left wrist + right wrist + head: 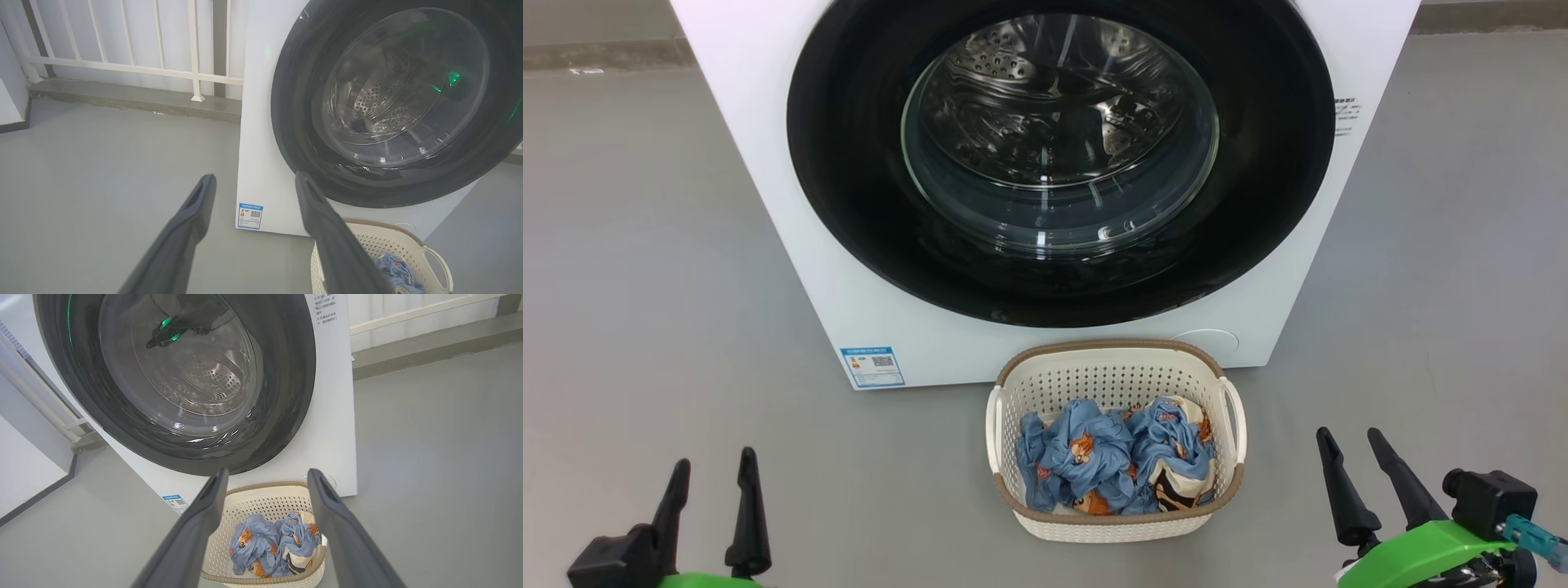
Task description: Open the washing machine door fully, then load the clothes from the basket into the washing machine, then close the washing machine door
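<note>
The white washing machine [792,188] stands ahead with its round black-ringed door [1258,163] shut; the steel drum shows through the glass. On the floor in front sits the cream basket [1111,371] holding the light-blue printed clothes [1111,461]. My left gripper [712,467] is open at the lower left, well left of the basket. Open as well, my right gripper [1349,441] hangs at the lower right, just right of the basket. The door [294,122] and basket [384,241] appear in the left wrist view past the left gripper [253,179]. Between the right gripper [267,475] fingers the clothes appear in the right wrist view.
Grey floor [645,286] spreads on both sides of the machine. A white railing [122,65] on a low grey kerb runs behind it. A blue label [872,366] marks the machine's lower left corner, and a white panel [24,469] stands to its left.
</note>
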